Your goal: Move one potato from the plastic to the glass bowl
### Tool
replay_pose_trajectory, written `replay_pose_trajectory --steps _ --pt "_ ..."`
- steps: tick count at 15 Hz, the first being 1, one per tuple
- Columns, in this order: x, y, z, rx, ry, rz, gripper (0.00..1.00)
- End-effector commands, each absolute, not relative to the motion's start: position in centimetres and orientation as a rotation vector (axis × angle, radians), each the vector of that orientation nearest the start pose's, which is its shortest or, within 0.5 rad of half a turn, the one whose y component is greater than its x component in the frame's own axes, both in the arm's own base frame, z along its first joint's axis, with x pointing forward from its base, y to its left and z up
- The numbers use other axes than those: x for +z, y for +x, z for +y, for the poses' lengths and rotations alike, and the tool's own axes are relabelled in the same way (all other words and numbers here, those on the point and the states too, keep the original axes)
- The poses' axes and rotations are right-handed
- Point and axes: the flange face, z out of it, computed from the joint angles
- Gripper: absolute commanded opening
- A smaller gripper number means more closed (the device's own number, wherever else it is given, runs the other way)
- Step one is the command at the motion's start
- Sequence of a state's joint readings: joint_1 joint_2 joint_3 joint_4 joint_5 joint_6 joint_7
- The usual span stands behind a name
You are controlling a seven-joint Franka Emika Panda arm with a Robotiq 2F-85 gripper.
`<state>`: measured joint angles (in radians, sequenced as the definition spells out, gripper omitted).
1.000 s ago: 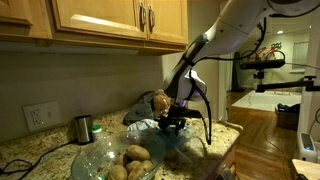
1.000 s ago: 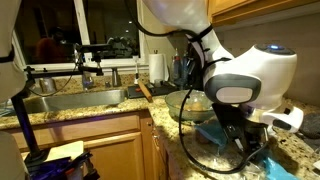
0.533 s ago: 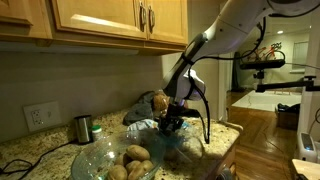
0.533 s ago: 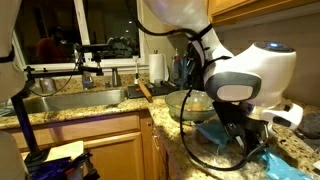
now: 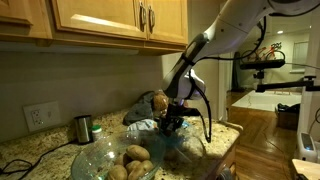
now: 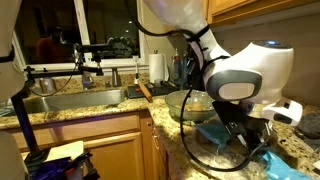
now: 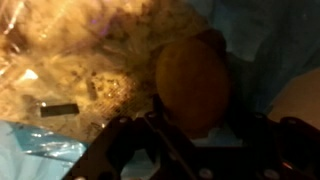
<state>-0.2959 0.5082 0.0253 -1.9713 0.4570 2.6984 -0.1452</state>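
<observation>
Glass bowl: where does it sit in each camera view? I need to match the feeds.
Exterior view: the glass bowl is at bottom centre, with potatoes inside.
Exterior view: the bowl is right of centre, partly behind the arm.
Wrist view: I cannot make it out.
Shared landmark: the gripper at the light-blue plastic.

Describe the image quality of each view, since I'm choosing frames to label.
Wrist view: dim, orange-tinted and blurred, the round brown potato soft-edged. In an exterior view the large clear glass bowl sits low in frame, faint in dim warm light. In an exterior view the white robot arm is bright and blocks much of the scene.
</observation>
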Motion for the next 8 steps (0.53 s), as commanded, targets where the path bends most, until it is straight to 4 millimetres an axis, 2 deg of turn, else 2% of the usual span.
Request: replay_pose_trajectory --steps 1,8 --pt "24.7 58.8 -18.4 -0.352 -2.86 0.771 0.37" --pt "24.9 57.2 -17.6 -0.301 -2.92 0.726 0.37"
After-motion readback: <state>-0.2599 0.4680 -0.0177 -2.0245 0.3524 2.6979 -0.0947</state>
